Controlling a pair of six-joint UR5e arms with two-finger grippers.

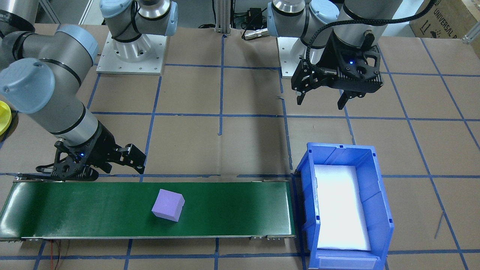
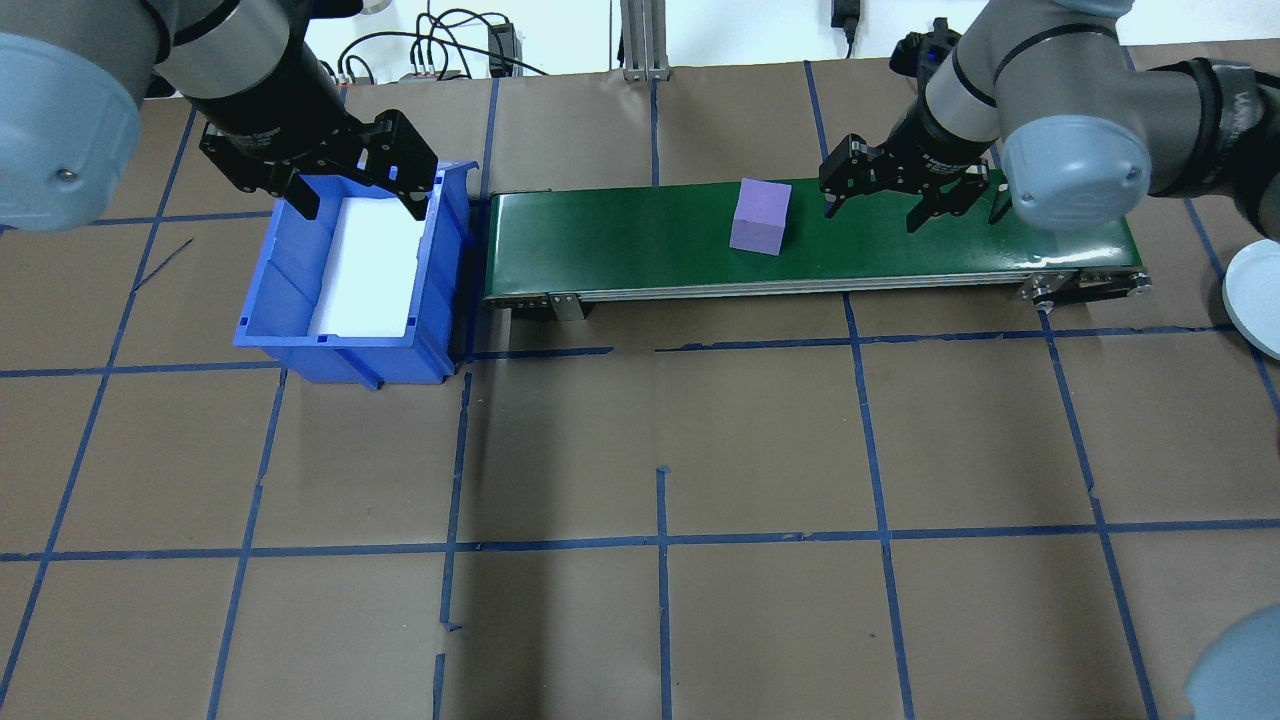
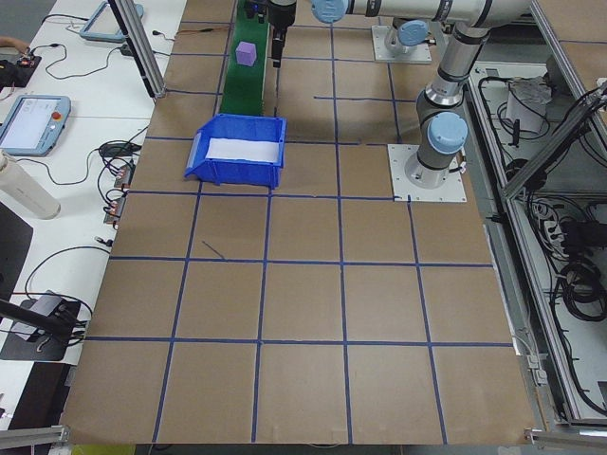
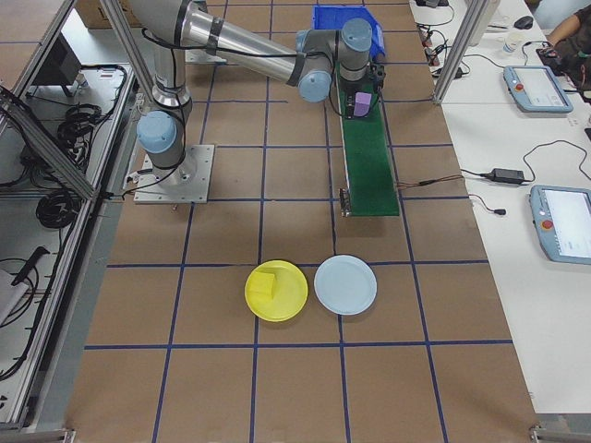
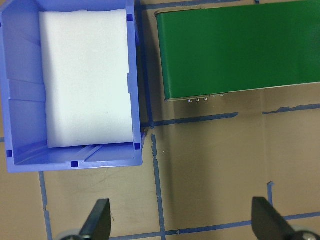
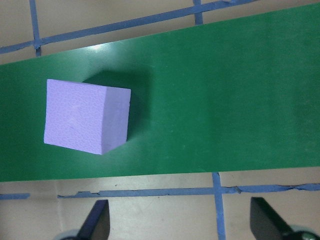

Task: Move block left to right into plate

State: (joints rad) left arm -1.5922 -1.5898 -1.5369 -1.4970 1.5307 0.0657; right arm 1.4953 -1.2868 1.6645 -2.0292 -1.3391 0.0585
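A purple block lies near the middle of the green conveyor belt. My right gripper hovers open over the belt just to the right of the block, with nothing between its fingers. Over the table beside the blue bin my left gripper hangs open and empty. The yellow plate sits on the table beyond the belt's right end and holds a small yellow cube. A sliver of the plate shows at the front-facing view's left edge.
White foam lines the bottom of the blue bin, which stands against the belt's left end. A pale blue plate lies beside the yellow one. Brown paper with blue tape lines covers the table.
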